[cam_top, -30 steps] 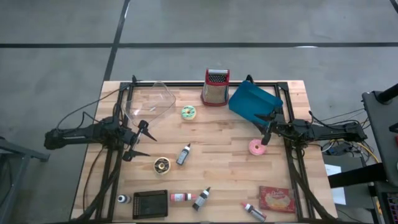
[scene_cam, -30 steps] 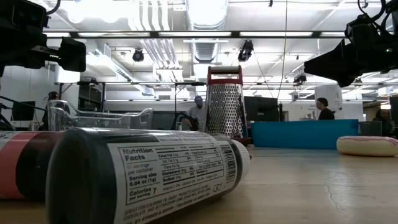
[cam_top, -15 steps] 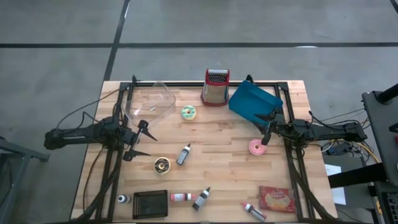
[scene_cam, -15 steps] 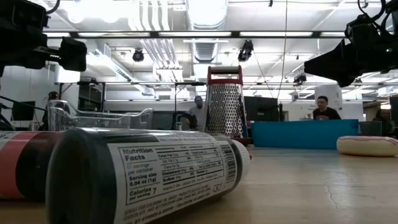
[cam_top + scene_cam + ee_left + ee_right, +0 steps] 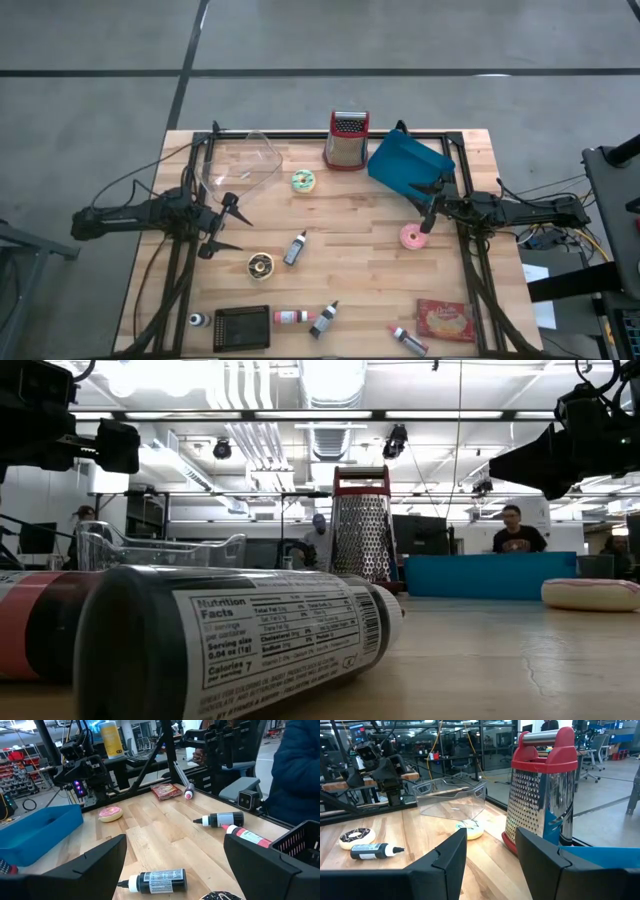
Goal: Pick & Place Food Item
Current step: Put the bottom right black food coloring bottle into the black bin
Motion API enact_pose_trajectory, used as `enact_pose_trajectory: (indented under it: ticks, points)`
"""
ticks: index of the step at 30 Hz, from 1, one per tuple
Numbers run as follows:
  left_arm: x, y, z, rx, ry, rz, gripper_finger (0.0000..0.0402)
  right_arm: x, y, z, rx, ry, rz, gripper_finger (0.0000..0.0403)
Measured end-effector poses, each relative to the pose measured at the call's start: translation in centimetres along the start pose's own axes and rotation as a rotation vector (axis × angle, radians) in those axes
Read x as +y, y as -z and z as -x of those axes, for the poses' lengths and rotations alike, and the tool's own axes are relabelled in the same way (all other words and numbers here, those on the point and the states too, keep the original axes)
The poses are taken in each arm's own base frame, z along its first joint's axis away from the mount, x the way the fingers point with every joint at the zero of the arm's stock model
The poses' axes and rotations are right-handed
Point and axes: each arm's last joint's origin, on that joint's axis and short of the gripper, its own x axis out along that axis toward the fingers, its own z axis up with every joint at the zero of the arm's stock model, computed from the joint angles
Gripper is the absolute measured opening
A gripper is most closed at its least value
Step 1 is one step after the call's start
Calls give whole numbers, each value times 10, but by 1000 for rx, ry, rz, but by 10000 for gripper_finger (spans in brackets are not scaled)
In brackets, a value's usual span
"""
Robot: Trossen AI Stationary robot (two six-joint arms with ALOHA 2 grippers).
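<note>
High view: at the left of the frame we see the left gripper (image 5: 226, 224) with its fingers spread wide and nothing between them, above the chocolate donut (image 5: 260, 264). Near the upper middle lies the green donut (image 5: 303, 180). At right, the right gripper (image 5: 433, 203) stands partly apart and empty, just above the pink donut (image 5: 412, 237).

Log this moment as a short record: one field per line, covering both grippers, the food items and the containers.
left gripper: open, empty, hovering at the table's left side
right gripper: part open, empty, beside the pink donut
other food: green donut, chocolate donut, red snack pack
containers: blue bin, clear bin, black basket
standing: grater, upright
lying: several small bottles
</note>
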Motion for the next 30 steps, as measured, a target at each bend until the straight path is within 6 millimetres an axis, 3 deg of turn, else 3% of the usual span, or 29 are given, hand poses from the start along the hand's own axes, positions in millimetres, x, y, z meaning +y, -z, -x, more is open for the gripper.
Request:
enact_pose_trajectory:
  ticks: [5,13,30]
  points:
    - [3,-5,0,-49,-53,22,339,0,0,0,0,0,0,164]
    - [10,-15,2,-153,-230,245,339,0,0,0,0,0,0,164]
    - [9,-18,2,-173,-203,199,339,0,0,0,0,0,0,164]
